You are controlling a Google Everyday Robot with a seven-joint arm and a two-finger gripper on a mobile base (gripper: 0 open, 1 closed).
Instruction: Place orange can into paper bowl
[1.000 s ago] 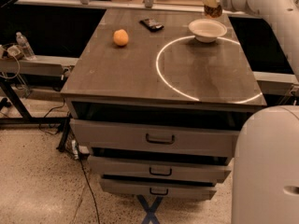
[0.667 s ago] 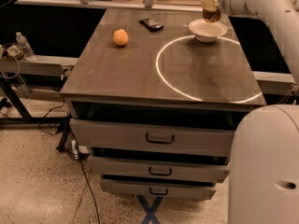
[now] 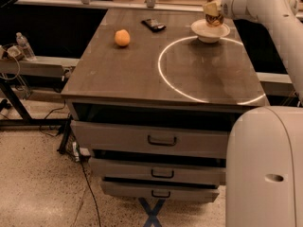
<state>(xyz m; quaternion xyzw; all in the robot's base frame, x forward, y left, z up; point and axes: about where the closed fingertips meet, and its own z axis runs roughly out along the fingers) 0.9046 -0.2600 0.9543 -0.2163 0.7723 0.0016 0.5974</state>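
Jaws releasing orange can (image 3: pixel 214 17), upright w/ base in or just above paper bowl (image 3: pixel 210 36).

Orange fruit (image 3: pixel 122 38) on grey drawer table (image 3: pixel 118 74), dark flat object (image 3: pixel 153 25) near far edge, water bottle (image 3: pixel 24 46) beside table.

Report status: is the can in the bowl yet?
In or nearly. Done: the can is lifted and at the bowl at the far right of the table. In hand: the gripper is releasing it, upright, base in or just above the bowl; I can't tell contact. Left: release, retract.
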